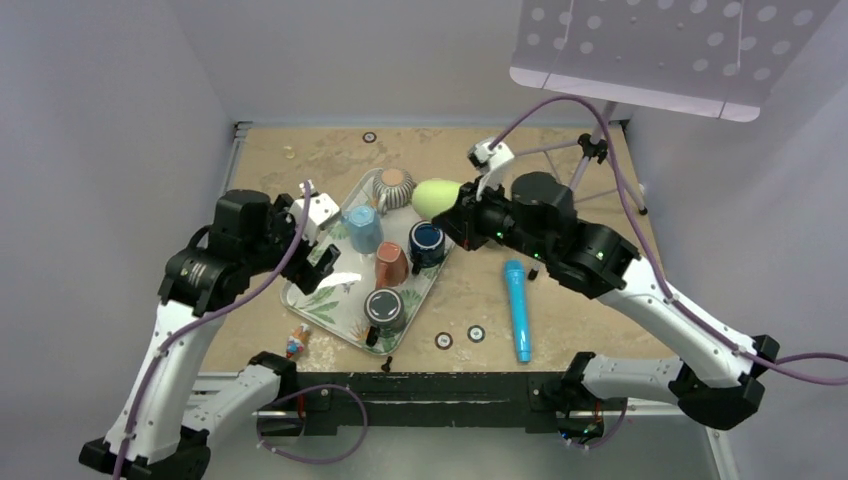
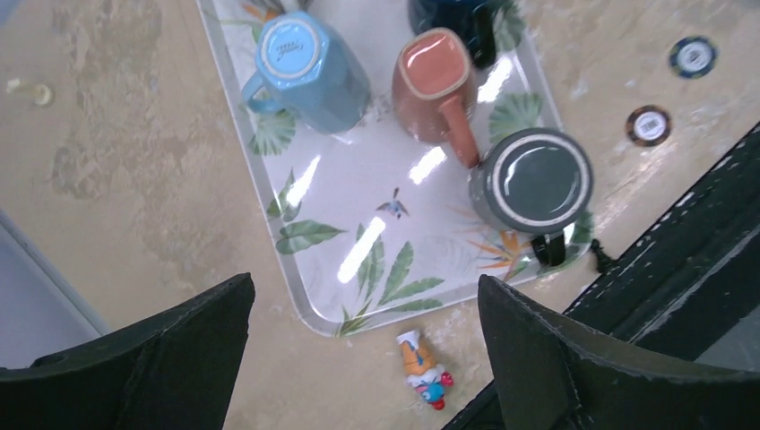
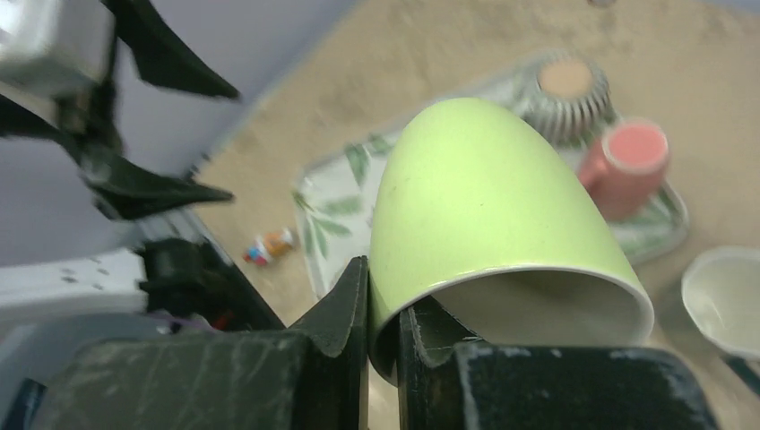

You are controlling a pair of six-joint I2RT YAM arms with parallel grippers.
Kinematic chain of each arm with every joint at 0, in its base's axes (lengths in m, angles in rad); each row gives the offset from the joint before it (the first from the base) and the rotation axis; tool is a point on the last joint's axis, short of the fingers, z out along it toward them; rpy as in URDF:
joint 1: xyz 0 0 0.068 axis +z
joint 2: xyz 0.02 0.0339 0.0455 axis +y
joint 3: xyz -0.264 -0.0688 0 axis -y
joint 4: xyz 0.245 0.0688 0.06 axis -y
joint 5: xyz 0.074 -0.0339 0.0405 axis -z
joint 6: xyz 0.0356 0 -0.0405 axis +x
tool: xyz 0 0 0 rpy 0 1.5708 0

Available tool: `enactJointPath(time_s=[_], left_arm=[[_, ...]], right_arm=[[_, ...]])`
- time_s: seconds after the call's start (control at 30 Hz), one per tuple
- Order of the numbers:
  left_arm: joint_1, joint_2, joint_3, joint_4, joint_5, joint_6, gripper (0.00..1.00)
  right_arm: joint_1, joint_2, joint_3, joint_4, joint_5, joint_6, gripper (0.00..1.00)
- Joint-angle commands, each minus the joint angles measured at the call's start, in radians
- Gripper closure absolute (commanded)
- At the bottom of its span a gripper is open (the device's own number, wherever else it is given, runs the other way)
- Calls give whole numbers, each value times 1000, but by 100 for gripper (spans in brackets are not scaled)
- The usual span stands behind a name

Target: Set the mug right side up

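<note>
Room: pale lavender walls close in a tan, mottled table; a white perforated panel on a stand hangs over the far right corner.
Tray: a leaf-printed tray lies at an angle left of centre.
Green mug: the pale green mug is off the tray, held in the air just past its far right edge. It is tilted, with the rounded base pointing away from the right wrist and the mouth facing back toward it.
Right gripper: the right gripper pinches the green mug's rim. In the wrist view one finger sits outside the wall and the other inside the mouth.
Left gripper: the left gripper hovers above the tray's near left part. Its fingers are spread wide and touch nothing.
On the tray: a light blue mug and a dark grey mug stand mouth down. A coral mug sits between them, its handle reaching to the grey one. A navy mug stands by the right edge and a striped mug stands base up at the far end.
On the table: a blue cylinder lies right of the tray, a small toy figure lies just beside its near corner, and two round tokens sit between the tray and the cylinder.
</note>
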Motion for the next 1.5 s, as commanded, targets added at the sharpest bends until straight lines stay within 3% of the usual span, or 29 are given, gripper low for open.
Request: enactJointPath(time_s=[0.0, 0.2, 0.47, 0.7, 0.73, 0.8, 0.83, 0.93, 1.0, 1.1, 1.2, 1.3, 1.4, 1.47], left_arm=[[1, 103, -50, 47, -133, 99, 3], [47, 280, -24, 126, -124, 167, 6], [119, 473, 50, 168, -16, 224, 9], [136, 525, 46, 192, 24, 256, 10], [139, 530, 41, 193, 37, 267, 10], [145, 541, 34, 203, 50, 281, 10], [147, 550, 32, 209, 52, 288, 9], [157, 593, 41, 225, 79, 324, 11], [157, 629, 49, 231, 107, 370, 15], [161, 674, 47, 305, 121, 463, 24], [219, 707, 38, 384, 213, 601, 23], [295, 781, 121, 309, 415, 727, 20], [309, 886, 230, 203, 485, 813, 19], [303, 953, 261, 153, 513, 896, 9]], right_arm=[[2, 111, 9, -426, 119, -17, 100], [1, 199, -35, -565, 152, 57, 100], [-5, 444, -106, -543, 28, -86, 100], [-16, 598, -22, -558, 16, -171, 100], [-17, 607, -16, -560, 16, -182, 97], [-21, 623, -9, -556, 19, -196, 79], [-20, 627, -7, -553, 24, -200, 67], [-20, 613, 8, -539, 37, -205, 42], [-20, 583, 27, -528, 56, -204, 17], [-21, 520, 48, -506, 88, -209, 7], [-21, 468, 48, -493, 107, -212, 5], [-21, 430, 28, -482, 113, -209, 5], [-22, 416, 14, -478, 122, -209, 5], [-21, 415, 11, -475, 132, -211, 5]])
